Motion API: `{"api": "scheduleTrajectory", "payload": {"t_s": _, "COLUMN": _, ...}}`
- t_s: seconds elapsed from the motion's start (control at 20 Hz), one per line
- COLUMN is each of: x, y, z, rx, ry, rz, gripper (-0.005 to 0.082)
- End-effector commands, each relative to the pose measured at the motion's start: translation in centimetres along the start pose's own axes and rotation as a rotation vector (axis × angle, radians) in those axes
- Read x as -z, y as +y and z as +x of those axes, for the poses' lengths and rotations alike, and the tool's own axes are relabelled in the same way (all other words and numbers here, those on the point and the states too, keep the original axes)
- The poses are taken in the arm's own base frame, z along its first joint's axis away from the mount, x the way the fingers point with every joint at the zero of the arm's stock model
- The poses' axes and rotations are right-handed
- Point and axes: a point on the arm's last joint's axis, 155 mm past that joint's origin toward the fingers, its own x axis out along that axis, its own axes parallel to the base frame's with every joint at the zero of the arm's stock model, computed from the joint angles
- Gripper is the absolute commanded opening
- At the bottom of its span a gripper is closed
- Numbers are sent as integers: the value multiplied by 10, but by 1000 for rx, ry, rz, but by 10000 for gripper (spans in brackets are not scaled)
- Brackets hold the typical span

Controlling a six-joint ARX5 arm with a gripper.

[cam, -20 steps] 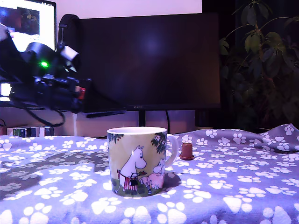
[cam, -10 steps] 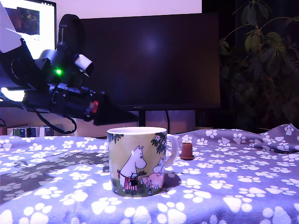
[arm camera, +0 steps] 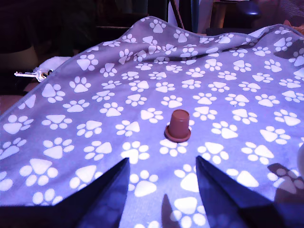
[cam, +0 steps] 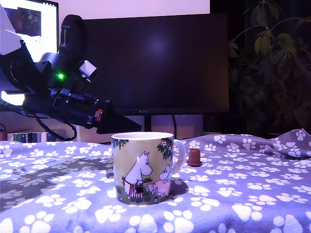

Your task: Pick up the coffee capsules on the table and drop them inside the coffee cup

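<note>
One reddish-brown coffee capsule [cam: 194, 157] [arm camera: 178, 125] stands rim-down on the paw-print table [cam: 252, 184], just behind and to the exterior view's right of the yellow-green coffee cup [cam: 143, 167]. My gripper [cam: 127, 127] [arm camera: 162, 164] hangs in the air at the exterior view's left, above and behind the cup's rim. Its two dark fingers [arm camera: 109, 183] stand apart and open with nothing between them. In the wrist view the capsule sits ahead of the gap, some way off.
A large dark monitor [cam: 155, 63] stands behind the table, with a leafy plant [cam: 272, 63] at the exterior view's right. The cloth bunches into folds at the far right [cam: 291, 143]. A set of keys [arm camera: 31, 73] lies off the cloth's edge.
The arm has swung toward the exterior view's right and slightly down, bringing the gripper closer to the cup. Cup and capsule have not moved.
</note>
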Motion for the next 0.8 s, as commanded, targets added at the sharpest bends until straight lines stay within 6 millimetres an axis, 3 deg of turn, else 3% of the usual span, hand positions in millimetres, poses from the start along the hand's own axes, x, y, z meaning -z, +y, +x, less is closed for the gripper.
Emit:
{"api": "scheduleTrajectory", "payload": {"t_s": 0.0, "x": 6, "y": 2, "z": 4, "rx": 3, "ry": 4, "rz": 12, "gripper": 395}}
{"api": "scheduleTrajectory", "payload": {"t_s": 0.75, "x": 19, "y": -7, "z": 28, "rx": 50, "ry": 17, "rz": 47, "gripper": 445}}
